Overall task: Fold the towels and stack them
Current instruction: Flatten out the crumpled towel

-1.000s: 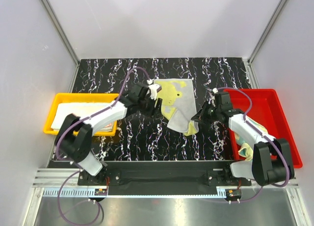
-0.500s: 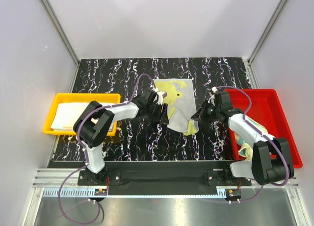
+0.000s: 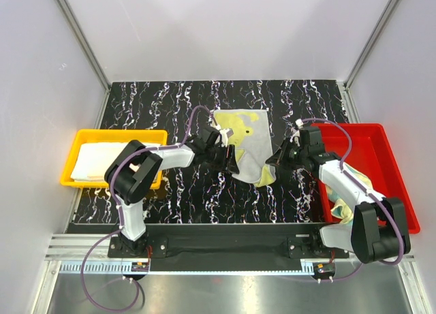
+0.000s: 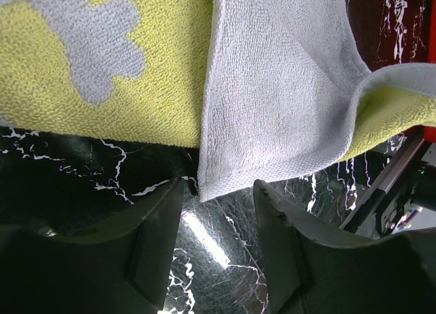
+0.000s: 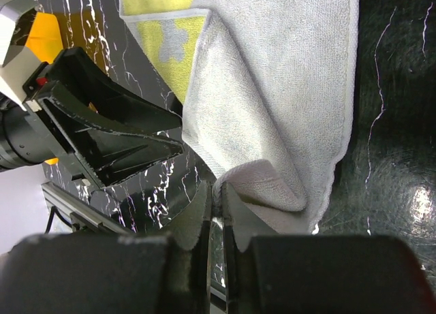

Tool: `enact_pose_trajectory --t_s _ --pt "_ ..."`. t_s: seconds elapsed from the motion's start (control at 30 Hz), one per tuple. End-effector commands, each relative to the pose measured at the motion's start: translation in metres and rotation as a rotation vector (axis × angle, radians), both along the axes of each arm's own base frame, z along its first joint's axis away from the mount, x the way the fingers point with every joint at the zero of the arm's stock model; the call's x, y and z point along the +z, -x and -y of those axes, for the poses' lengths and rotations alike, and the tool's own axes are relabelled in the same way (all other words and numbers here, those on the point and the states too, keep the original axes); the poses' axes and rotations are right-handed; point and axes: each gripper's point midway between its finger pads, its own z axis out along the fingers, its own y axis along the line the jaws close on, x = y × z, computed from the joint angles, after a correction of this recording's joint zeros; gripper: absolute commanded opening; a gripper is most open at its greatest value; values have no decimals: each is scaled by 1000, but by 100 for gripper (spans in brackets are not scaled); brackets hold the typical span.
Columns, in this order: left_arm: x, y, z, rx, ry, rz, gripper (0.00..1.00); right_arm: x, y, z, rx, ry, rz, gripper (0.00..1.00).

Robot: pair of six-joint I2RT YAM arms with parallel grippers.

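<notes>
The towel [image 3: 244, 133] is yellow and grey. It lies on the black table [image 3: 170, 103], right between the two grippers. The left gripper [image 4: 218, 188] is down low over the table. Its two fingers [image 4: 153, 239] are partly apart, and it has hold of nothing. A grey corner of the towel pokes into the gap just in front of its fingertips (the corner does not look squeezed). The rest of the towel spreads out ahead of this gripper, yellow with grey blobs on one side and plain grey on the other. The grey part is folded over on top of the yellow part. The right gripper [image 5: 218, 199] faces the towel from the other side. Its fingers are almost all the way together, with only a thin slit between them. They pinch a rolled-up fold at the edge of the towel. That fold bulges up just ahead of its fingertips, and the flat grey cloth lies beyond it. The left gripper is close by, only the folded cloth apart from the right one. Behind the left gripper, well away from it, is a yellow tray [image 3: 116, 132] with a flat pale towel [image 3: 102, 161] inside. Behind the right gripper is a red tray [image 3: 354, 127]. A crumpled towel [image 3: 340, 208] lies in the near end of it, partly hidden by the right arm.
</notes>
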Motion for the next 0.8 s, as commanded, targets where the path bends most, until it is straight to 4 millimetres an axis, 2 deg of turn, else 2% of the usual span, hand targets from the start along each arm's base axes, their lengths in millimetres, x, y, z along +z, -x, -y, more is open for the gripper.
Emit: enact_pose_trajectory --t_s 0.0,0.23,0.47,0.57,0.67,0.77 --pt "-41 26 -19 19 -124 -132 52 14 -7 -2 11 -6 81 0" --pt "-51 31 -28 43 -188 -185 44 17 -7 -2 9 -10 92 0" --pt "-57 42 -28 45 -171 -231 30 13 -5 -3 4 -25 87 0" --pt "-52 42 -24 41 -142 -235 18 13 -3 -4 11 -37 93 0" --pt "-43 40 -17 40 -101 -228 1 15 -1 -5 13 -50 102 0" --pt "-28 37 -11 29 -68 -218 0 21 1 -6 20 -55 120 0"
